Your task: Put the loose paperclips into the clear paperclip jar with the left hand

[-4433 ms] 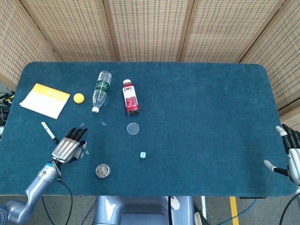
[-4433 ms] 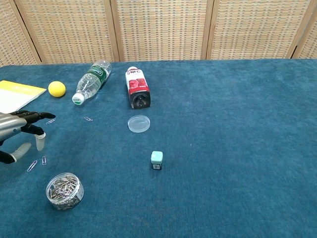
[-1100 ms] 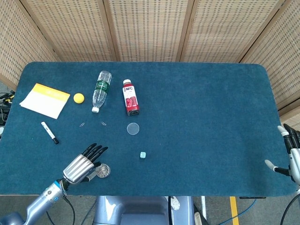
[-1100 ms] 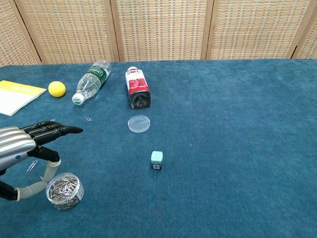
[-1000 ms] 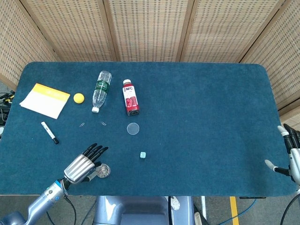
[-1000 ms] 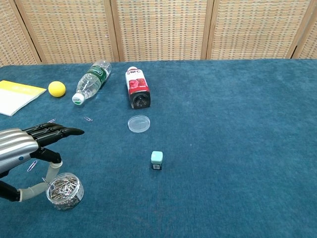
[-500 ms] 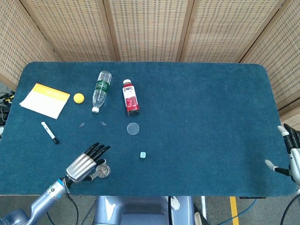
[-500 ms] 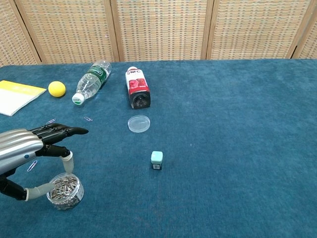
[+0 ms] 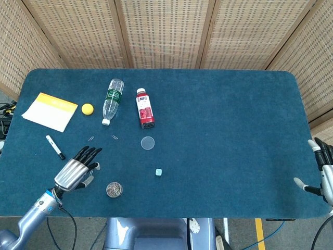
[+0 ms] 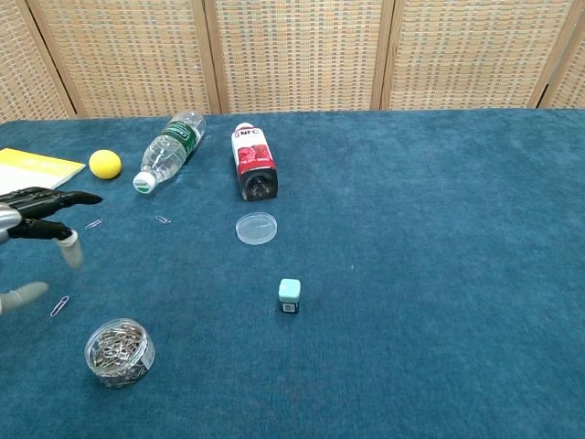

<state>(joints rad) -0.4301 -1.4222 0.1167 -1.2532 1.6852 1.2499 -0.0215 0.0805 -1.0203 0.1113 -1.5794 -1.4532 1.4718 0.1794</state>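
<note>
Three loose paperclips show on the blue worktop (image 10: 439, 274) in the chest view: one (image 10: 59, 305) at lower left, just above and left of the clear paperclip jar (image 10: 120, 351), and two more, one (image 10: 93, 223) and another (image 10: 163, 219), further up, below the lying water bottle (image 10: 170, 151). The jar stands upright and uncapped at lower left with a heap of clips inside; what looks like its clear lid (image 10: 256, 228) lies flat near frame centre, below the red juice bottle (image 10: 250, 159). The left hand (image 10: 41, 219) reaches in from the left edge with its fingers (image 10: 78, 198) spread and nothing visibly between them; the thumb is blurred. In the head view the left hand (image 9: 76, 170) hangs just left of the jar (image 9: 114, 189), fingers pointing to the upper right. The nearest clip lies just below the fingertips in the chest view, on the jar side of the hand, its long axis slanting from lower left to upper right; I judge it the likely next pick, needing a short drop and a pinch across its narrow width, then a small carry down and right to the jar mouth. The right hand (image 9: 323, 169) sits at the far right edge, well apart from everything, fingers apart and empty. A yellow ball (image 10: 105, 164), a notepad (image 10: 27, 176), a marker (image 9: 54, 147) and a small mint cube (image 10: 289, 294) also lie about.
</note>
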